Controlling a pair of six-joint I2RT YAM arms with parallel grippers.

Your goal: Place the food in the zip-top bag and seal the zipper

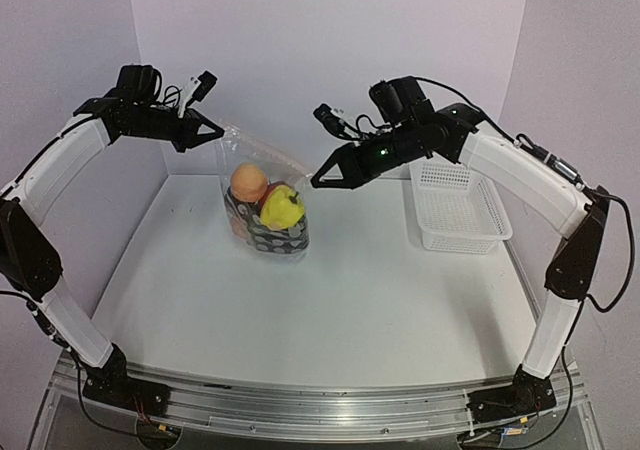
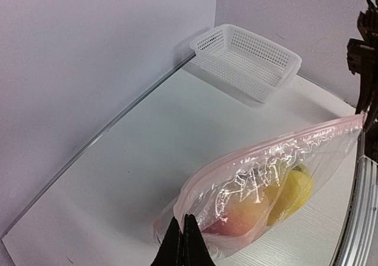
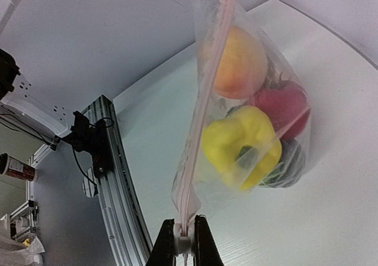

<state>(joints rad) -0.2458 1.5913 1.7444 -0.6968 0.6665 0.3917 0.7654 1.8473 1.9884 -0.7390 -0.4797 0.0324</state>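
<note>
All food (image 1: 270, 198) in view is already inside the bag (image 1: 262, 232), held upright between the arms, bottom hanging above the worktop (image 1: 300, 300). The left fingers (image 2: 173, 249) and right fingers (image 3: 166, 245) are each clamped on one end of the zipper (image 3: 205, 94). Loading looks done; sealing remains, and whether the strip is pressed shut I cannot tell.

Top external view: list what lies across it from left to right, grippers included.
From the left: left gripper → zip-top bag, held up between the two grippers → right gripper → white perforated basket.
</note>
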